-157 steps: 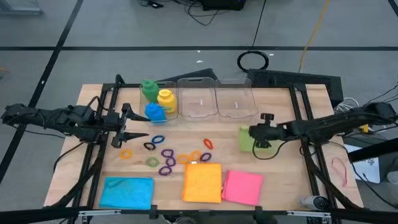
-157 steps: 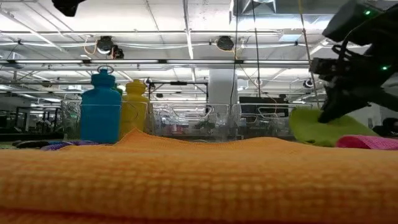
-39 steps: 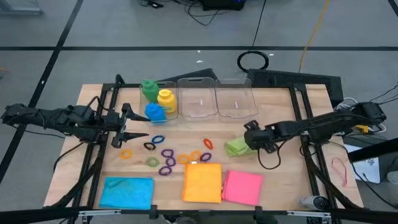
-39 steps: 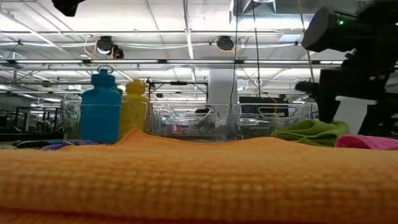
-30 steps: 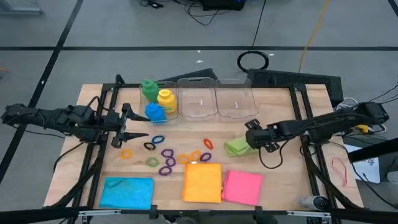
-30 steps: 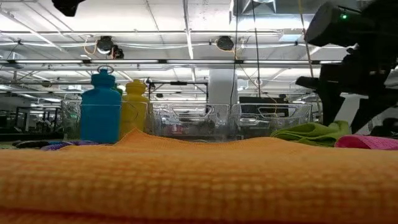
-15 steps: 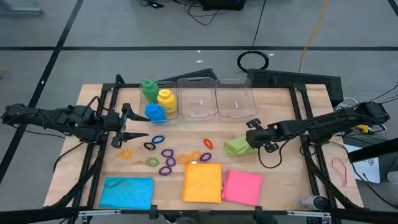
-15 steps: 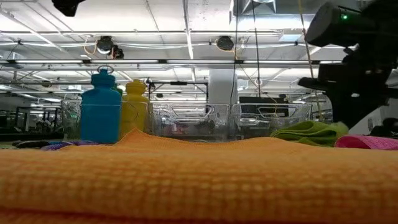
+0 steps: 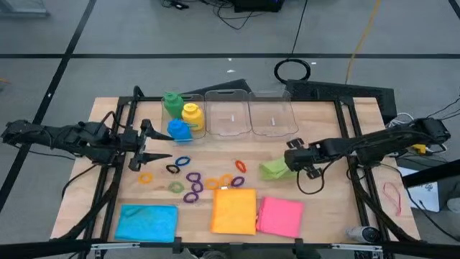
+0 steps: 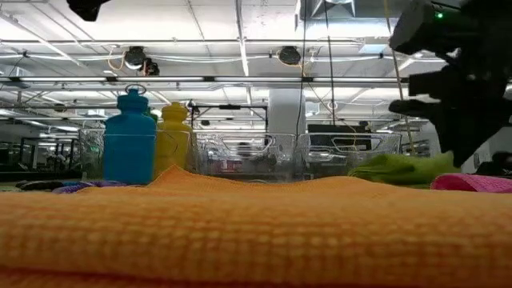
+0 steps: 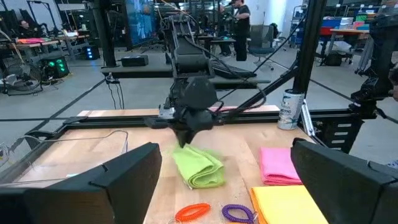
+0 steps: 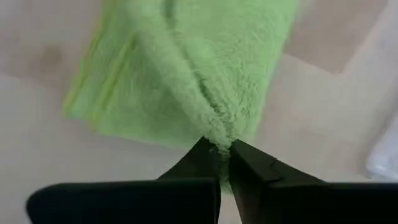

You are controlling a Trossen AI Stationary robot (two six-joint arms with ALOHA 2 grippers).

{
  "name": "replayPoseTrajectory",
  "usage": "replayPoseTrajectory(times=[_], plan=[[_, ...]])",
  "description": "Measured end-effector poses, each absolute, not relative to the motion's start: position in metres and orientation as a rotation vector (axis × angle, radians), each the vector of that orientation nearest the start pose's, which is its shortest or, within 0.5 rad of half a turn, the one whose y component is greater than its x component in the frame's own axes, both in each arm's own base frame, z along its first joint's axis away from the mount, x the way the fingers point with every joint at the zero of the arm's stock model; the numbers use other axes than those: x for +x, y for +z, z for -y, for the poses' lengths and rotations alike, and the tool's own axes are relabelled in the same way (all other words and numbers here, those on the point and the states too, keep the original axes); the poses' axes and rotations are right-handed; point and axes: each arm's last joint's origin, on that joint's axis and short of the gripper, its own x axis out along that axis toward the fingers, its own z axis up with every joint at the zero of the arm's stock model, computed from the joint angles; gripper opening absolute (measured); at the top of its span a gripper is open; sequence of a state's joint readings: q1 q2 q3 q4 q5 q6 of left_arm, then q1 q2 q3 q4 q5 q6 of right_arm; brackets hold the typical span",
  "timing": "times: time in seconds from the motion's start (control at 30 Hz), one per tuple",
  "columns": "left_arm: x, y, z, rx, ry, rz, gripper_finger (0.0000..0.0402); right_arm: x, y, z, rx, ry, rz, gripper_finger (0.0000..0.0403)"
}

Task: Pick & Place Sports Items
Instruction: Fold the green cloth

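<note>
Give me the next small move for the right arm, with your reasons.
Probably lift straight up a little. The right gripper is shut on a pinched ridge of the folded green fleece cloth, which lies on the wooden table near the clear plastic rectangular bins. Raising it would clear the tabletop before carrying.

Orange cloth [image 10: 240, 232] foreground; blue bottle [image 10: 129, 140] beside yellow bottle [image 10: 174, 136].
</note>
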State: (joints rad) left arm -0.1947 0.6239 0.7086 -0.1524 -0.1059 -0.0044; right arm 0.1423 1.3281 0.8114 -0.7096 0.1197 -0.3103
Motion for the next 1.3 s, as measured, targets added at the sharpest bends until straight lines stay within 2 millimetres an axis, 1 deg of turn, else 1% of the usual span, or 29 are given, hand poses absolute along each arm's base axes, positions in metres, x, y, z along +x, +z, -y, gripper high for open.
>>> replayPoseTrajectory(times=[0.13, 0.37, 0.5, 0.63, 0.77, 0.93, 1.1, 1.3], plan=[[0.139, 0.332, 0.024, 0.006, -0.089, -0.067, 0.0296, 0.233, 0.208, -0.037, -0.353, 0.243, -1.183, 0.0001], [0.139, 0.332, 0.024, 0.006, -0.089, -0.068, 0.0296, 0.233, 0.210, -0.050, -0.246, 0.304, -1.155, 0.0001], [0.139, 0.332, 0.024, 0.006, -0.089, -0.067, 0.0296, 0.236, 0.213, -0.059, -0.241, 0.326, -1.100, 0.0000], [0.139, 0.332, 0.024, 0.006, -0.089, -0.067, 0.0296, 0.240, 0.211, -0.067, -0.271, 0.392, -1.007, 0.0000], [0.139, 0.332, 0.024, 0.006, -0.089, -0.067, 0.0296, 0.241, 0.201, -0.067, -0.266, 0.459, -0.935, 0.0000], [0.139, 0.332, 0.024, 0.006, -0.089, -0.067, 0.0296, 0.244, 0.190, -0.061, -0.255, 0.550, -0.801, 0.0000], [0.139, 0.332, 0.024, 0.006, -0.089, -0.067, 0.0296, 0.249, 0.190, -0.061, -0.317, 0.608, -0.664, 0.0000], [0.139, 0.332, 0.024, 0.006, -0.089, -0.067, 0.0296, 0.255, 0.193, -0.060, -0.410, 0.633, -0.557, 0.0000]])
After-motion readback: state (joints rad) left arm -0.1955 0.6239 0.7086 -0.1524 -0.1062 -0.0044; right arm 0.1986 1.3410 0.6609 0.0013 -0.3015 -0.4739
